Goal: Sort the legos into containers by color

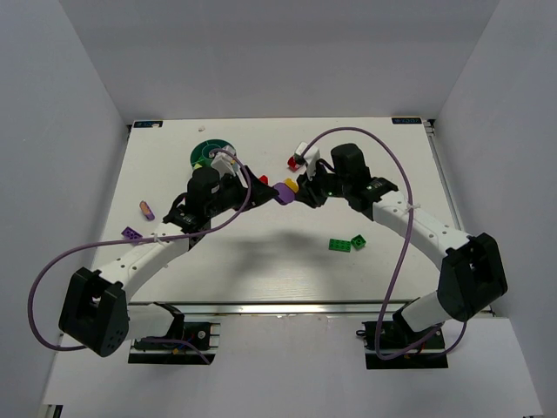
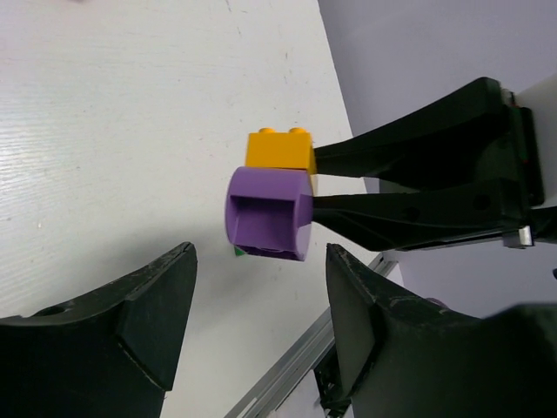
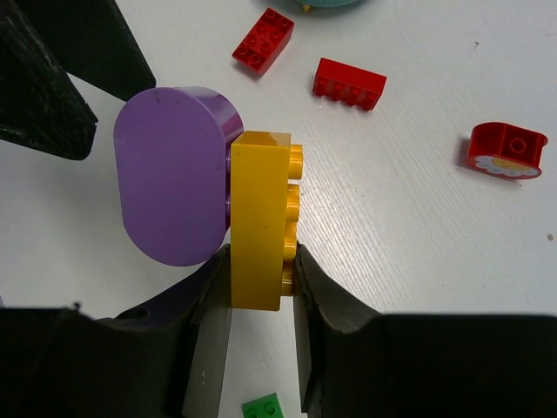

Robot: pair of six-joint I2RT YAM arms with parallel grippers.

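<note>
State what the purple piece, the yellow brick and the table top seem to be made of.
The purple piece: likely moulded plastic, smooth, soft sheen, hollow underside in the left wrist view.
The yellow brick: same kind of plastic, glossy, crisp edges, round studs.
The table top: white, matte, fine streaked grain; painted or laminated board, cannot tell.

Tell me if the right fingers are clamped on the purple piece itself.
No: the right fingers pinch the yellow brick, and the purple piece is only stuck onto it.
</note>
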